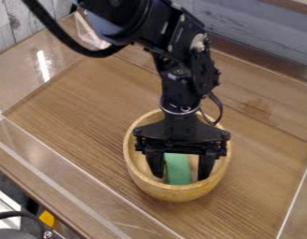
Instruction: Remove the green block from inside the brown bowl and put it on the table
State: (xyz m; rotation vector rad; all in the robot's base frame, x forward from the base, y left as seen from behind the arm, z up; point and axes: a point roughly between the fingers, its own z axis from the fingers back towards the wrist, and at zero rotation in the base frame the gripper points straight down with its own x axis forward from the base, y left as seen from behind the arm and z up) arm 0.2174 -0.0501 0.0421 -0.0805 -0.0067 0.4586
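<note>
Camera view, the only 1: my black pincer (182, 164) points straight down into the round light-brown wooden bowl (142, 177), its 2 fingers spread wide, gripping nothing. Between them, on the bowl's floor, lies the small flat bright-green block (179, 169), its long axis running toward the near rim, across the gap between my fingers. The wood-grain table (81, 103) around the bowl awaits it.

I have one view only: a fixed camera set high off the table's (68, 112) near edge, looking obliquely down and across towards the far edge, close enough that the tabletop fills it.
</note>
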